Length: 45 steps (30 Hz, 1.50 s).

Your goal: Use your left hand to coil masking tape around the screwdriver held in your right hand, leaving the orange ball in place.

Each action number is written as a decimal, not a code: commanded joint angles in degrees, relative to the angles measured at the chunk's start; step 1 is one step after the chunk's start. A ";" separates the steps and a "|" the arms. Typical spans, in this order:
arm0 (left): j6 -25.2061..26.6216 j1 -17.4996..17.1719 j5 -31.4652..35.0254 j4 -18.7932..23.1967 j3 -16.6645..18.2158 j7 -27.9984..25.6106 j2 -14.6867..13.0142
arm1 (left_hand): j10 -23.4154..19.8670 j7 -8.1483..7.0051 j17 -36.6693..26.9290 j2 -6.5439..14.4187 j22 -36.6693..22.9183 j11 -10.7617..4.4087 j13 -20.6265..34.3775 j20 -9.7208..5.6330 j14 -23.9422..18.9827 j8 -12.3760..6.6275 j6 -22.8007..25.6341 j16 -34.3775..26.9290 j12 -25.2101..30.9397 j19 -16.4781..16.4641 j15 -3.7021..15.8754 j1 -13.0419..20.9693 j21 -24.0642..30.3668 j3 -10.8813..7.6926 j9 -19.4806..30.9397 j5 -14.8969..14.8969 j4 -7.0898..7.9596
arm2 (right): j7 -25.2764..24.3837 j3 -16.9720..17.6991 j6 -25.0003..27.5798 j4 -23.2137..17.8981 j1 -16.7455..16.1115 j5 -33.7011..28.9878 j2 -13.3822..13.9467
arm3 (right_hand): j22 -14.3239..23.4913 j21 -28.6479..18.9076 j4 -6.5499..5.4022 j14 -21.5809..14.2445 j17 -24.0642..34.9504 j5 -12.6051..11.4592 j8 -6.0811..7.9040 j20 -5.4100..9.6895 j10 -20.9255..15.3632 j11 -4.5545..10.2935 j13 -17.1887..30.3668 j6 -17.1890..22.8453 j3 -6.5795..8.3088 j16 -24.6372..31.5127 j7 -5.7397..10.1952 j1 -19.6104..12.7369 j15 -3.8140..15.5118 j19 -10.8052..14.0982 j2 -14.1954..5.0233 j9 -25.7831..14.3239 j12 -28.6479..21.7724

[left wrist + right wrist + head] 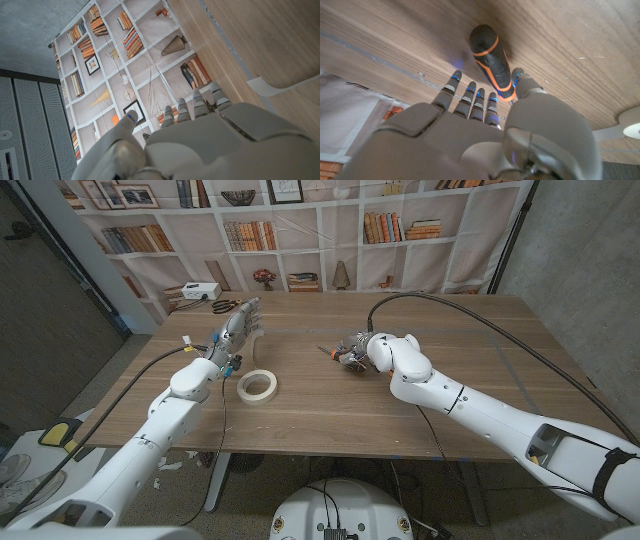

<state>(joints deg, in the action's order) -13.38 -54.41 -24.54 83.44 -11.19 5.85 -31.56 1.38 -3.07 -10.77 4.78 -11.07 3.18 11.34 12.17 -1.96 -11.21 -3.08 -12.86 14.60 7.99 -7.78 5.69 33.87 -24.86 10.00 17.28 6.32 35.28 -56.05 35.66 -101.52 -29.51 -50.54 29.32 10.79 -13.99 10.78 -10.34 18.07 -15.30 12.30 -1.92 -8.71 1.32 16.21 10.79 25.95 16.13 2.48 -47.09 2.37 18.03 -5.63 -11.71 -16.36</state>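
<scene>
The wooden table [420, 395] carries the work. The right hand [358, 350] is seen mid-table; in the right wrist view its fingers [470, 100] are open about the black screwdriver handle with orange bands [492, 62], so the tool is judged not yet grasped, its tip [324, 350] pointing toward the robot's left. The left hand [235, 330] is held above the table, fingers apart, holding nothing. The cream masking-tape roll [257, 386] lies flat near the left forearm, untouched. No orange ball can be made out. The roll is judged light, stiff across its ring, slightly yielding; a pinch across the rim is suggested. The handle is rigid, possibly slick.
</scene>
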 commanded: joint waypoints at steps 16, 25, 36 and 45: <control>-1.12 2.50 -0.96 -3.14 -1.07 2.70 0.40 | 0.07 -0.42 -0.17 -0.12 -0.16 0.25 0.08 0.07 -0.59 0.19 0.35 0.20 -0.25 -0.33 -0.34 -0.92 -0.17 0.36 0.30 -0.23 0.49 | 2.43 -0.96 1.51 6.01 -0.89 -14.07 -3.44 | 0.13 -0.56 -0.02 -1.46 0.62 2.40 0.71 6.34 -2.25 4.06 0.05 1.96 1.91 1.09 3.53 -17.55 6.85 1.43 -2.11 -0.06 0.34; -0.51 2.42 -0.89 -2.70 -1.04 2.45 0.05 | 0.05 -0.46 -0.18 -0.08 -0.18 0.26 0.10 0.06 -0.68 0.26 0.27 0.27 -0.33 -0.38 -0.27 -1.10 -0.26 0.48 0.30 -0.20 0.65 | 6.85 0.98 0.29 9.04 0.30 -10.46 -5.67 | 0.19 -1.83 -5.82 -6.08 1.98 4.24 0.43 1.60 -5.27 1.17 0.16 4.01 -7.31 4.02 1.16 -8.65 4.48 4.68 1.92 -0.11 -0.56; 0.44 2.61 -0.94 -2.48 -1.12 2.39 -0.24 | 0.19 -0.60 -0.18 0.05 -0.19 0.29 0.11 0.04 -0.72 0.35 0.08 0.35 -0.48 -0.48 -0.30 -1.17 -0.33 0.51 0.31 -0.15 0.73 | 5.71 -0.31 -1.72 11.43 1.36 -8.65 -6.11 | 0.59 -4.35 -5.13 -14.72 4.29 2.35 2.18 0.98 -11.58 2.02 0.20 12.10 -9.64 8.60 2.87 -7.86 7.17 10.52 0.55 -0.02 -3.45; 1.01 2.86 -0.55 -1.91 -1.39 2.19 -0.45 | 0.21 -0.59 -0.18 0.13 -0.19 0.23 0.11 0.03 -0.77 0.41 -0.08 0.40 -0.54 -0.54 -0.30 -1.20 -0.37 0.52 0.31 -0.12 0.78 | -5.31 0.93 -6.45 10.71 -1.46 -6.89 -3.79 | 5.13 -14.01 -2.85 -36.71 17.49 3.72 8.29 5.32 -35.73 3.57 2.21 39.09 -6.47 24.86 4.20 -18.00 10.54 17.89 -6.11 0.10 -13.41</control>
<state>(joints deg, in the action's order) -13.14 -51.78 -25.42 80.89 -12.33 8.27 -31.72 1.38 -3.07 -10.80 4.70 -11.05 3.18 11.33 12.17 -2.27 -10.99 -3.08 -12.42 14.32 7.99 -8.09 5.15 33.88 -24.38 10.00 17.28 6.80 38.58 -55.94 33.47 -91.04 -28.73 -59.80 23.81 14.34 -25.32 8.66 -38.70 32.27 -12.18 18.86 2.47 -31.99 0.51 16.20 32.55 17.14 37.72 0.94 -58.72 0.27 34.53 -6.69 -11.38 -27.30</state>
